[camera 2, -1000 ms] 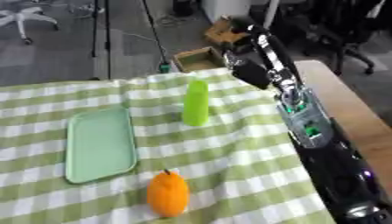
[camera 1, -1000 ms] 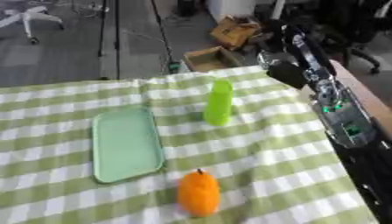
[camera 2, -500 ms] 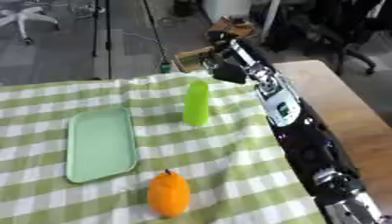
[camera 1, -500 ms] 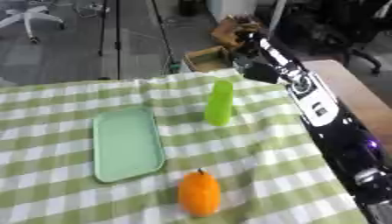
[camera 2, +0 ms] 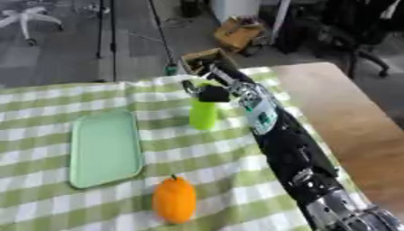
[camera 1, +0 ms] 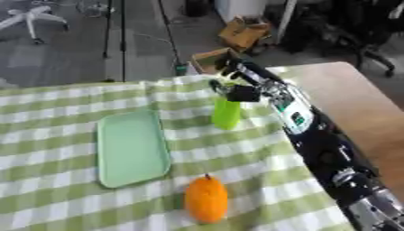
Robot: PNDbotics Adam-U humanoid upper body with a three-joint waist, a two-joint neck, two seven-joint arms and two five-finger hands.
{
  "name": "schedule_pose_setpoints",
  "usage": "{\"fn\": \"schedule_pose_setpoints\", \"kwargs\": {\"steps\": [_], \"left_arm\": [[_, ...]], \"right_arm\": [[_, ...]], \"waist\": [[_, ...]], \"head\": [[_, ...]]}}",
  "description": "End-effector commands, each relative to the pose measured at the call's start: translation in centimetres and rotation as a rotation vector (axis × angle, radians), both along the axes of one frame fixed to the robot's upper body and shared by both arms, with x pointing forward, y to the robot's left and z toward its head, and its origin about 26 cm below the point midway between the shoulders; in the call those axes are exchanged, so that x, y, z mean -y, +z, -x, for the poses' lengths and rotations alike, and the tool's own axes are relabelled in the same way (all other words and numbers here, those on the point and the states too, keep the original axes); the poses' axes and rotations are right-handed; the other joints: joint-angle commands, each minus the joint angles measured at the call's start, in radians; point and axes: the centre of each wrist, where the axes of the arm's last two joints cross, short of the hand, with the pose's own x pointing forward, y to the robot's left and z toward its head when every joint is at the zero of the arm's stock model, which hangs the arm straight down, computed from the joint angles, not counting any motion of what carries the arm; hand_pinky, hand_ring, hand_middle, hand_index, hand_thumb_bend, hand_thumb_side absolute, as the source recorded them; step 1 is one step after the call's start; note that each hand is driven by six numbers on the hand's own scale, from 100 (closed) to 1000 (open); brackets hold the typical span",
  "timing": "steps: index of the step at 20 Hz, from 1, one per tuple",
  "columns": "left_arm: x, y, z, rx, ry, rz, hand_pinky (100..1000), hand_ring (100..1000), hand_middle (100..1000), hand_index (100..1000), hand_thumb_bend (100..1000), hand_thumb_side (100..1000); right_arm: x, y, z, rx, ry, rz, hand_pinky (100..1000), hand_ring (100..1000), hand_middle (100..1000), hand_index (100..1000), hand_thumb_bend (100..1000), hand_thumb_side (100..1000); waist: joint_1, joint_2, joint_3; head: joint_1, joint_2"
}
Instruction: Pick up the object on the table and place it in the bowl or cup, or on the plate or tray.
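The right hand [camera 1: 239, 85] is extended from the lower right across the tabletop [camera 1: 347, 94], positioned at the top of the green cup [camera 1: 226, 114]. Its fingers appear relaxed and spread above the cup rim; whether they touch the cup cannot be determined. The cup is a tall, lime-green cylinder, standing upright on the green-and-white checked cloth [camera 1: 63, 103]. To the cup's left, well apart, lies a pale green rectangular tray [camera 1: 132, 147] with rounded corners and a raised rim, flat on the cloth. The other object is an orange fruit [camera 1: 206, 199], oval in outline, uniformly bright orange, with a small dark stem at its upper end. It rests on the cloth near the front edge, just beside the tray's near right corner and untouched by the hand.
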Motion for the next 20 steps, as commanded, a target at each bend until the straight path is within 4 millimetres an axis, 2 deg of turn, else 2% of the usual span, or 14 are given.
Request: {"fn": "schedule_pose_setpoints", "kwargs": {"steps": [1,2,5,9,10,11,12,13,14,15,16,17,18,20], "left_arm": [[0.00,0.69,0.24,0.024,-0.008,-0.013,812,720,775,865,360,995],[0.00,0.70,0.24,0.024,-0.008,-0.013,812,719,775,865,360,996],[0.01,0.73,0.23,0.025,-0.008,-0.014,812,719,775,865,361,996],[0.01,0.70,0.23,0.023,-0.008,-0.014,812,718,775,865,360,997],[0.00,0.71,0.23,0.024,-0.008,-0.014,812,718,775,865,360,996],[-0.01,0.71,0.23,0.024,-0.008,-0.014,812,718,775,865,360,996],[-0.02,0.72,0.23,0.024,-0.007,-0.014,812,718,775,865,360,995],[-0.02,0.72,0.23,0.025,-0.007,-0.014,812,718,775,865,360,995],[-0.02,0.71,0.24,0.025,-0.007,-0.013,812,718,775,865,360,996],[-0.02,0.70,0.24,0.024,-0.007,-0.013,812,718,775,865,360,996],[-0.01,0.70,0.24,0.024,-0.007,-0.013,812,718,775,865,360,996],[-0.01,0.71,0.24,0.024,-0.007,-0.013,812,718,775,865,360,996],[-0.01,0.71,0.23,0.025,-0.007,-0.012,812,717,775,865,360,996],[-0.01,0.71,0.24,0.025,-0.007,-0.012,812,717,775,865,360,996]], "right_arm": [[-0.10,1.37,-0.15,0.037,0.016,0.086,887,866,865,956,341,574],[-0.20,1.56,-0.11,0.049,0.024,0.133,940,901,881,960,404,565],[-0.48,2.05,0.03,0.096,0.033,0.276,952,911,887,962,434,559],[-0.51,1.78,0.03,0.120,0.031,0.358,910,892,873,953,450,551],[-0.51,1.66,0.02,0.122,0.032,0.370,843,863,855,941,459,535],[-0.51,1.54,0.02,0.122,0.034,0.380,843,863,855,941,459,535],[-0.49,1.37,0.00,0.118,0.034,0.388,713,797,828,914,432,481],[-0.48,1.26,-0.01,0.115,0.035,0.394,713,797,828,914,432,481],[-0.47,1.19,-0.02,0.113,0.035,0.397,571,703,795,882,386,392],[-0.47,1.15,-0.03,0.112,0.036,0.398,571,703,795,882,386,392],[-0.46,1.17,-0.02,0.114,0.035,0.395,391,584,757,848,301,244],[-0.45,1.21,-0.01,0.120,0.032,0.388,391,584,757,848,301,244],[-0.43,1.30,0.00,0.129,0.028,0.378,232,483,731,819,204,138],[-0.42,1.40,0.05,0.152,0.018,0.356,216,472,728,817,192,128]], "waist": [[0.012,-0.151,0.000],[0.011,-0.151,-0.001],[0.008,-0.152,-0.003],[0.008,-0.152,-0.006],[0.009,-0.152,-0.006],[0.009,-0.152,-0.006],[0.010,-0.152,-0.007],[0.011,-0.152,-0.007],[0.011,-0.153,-0.008],[0.012,-0.153,-0.009],[0.012,-0.153,-0.010],[0.012,-0.153,-0.011],[0.012,-0.153,-0.012],[0.013,-0.153,-0.013]], "head": [[-0.004,0.001],[-0.005,0.000],[-0.008,-0.001],[-0.012,-0.002],[-0.013,-0.002],[-0.013,-0.003],[-0.015,-0.003],[-0.016,-0.004],[-0.018,-0.005],[-0.018,-0.006],[-0.020,-0.006],[-0.020,-0.006],[-0.021,-0.006],[-0.023,-0.007]]}}
